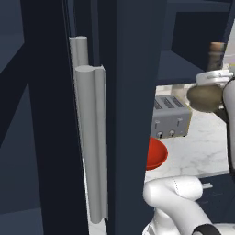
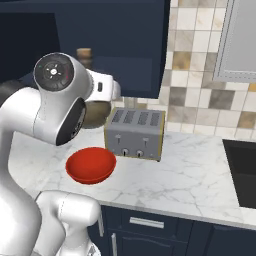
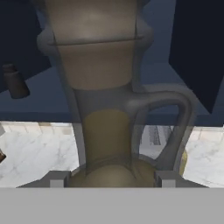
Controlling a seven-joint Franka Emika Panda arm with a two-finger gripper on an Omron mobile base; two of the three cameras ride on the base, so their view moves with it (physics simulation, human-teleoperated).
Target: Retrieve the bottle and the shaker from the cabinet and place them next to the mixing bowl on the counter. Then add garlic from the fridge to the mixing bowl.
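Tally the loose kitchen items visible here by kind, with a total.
Bottle, held in the tool: 1
Shaker: 1
Mixing bowl: 1
Toaster: 1
Total: 4

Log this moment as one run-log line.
phase: carrying bottle out of cabinet | gripper: shut on bottle | shaker: on cabinet shelf | mixing bowl: on counter beside toaster

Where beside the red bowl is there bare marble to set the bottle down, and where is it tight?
Bare counter lies between the toaster and the cooktop, and along the front edge right of the mixing bowl. Tight: the bowl sits close against the toaster's front left corner. The gripper holds the bottle just outside the cabinet.
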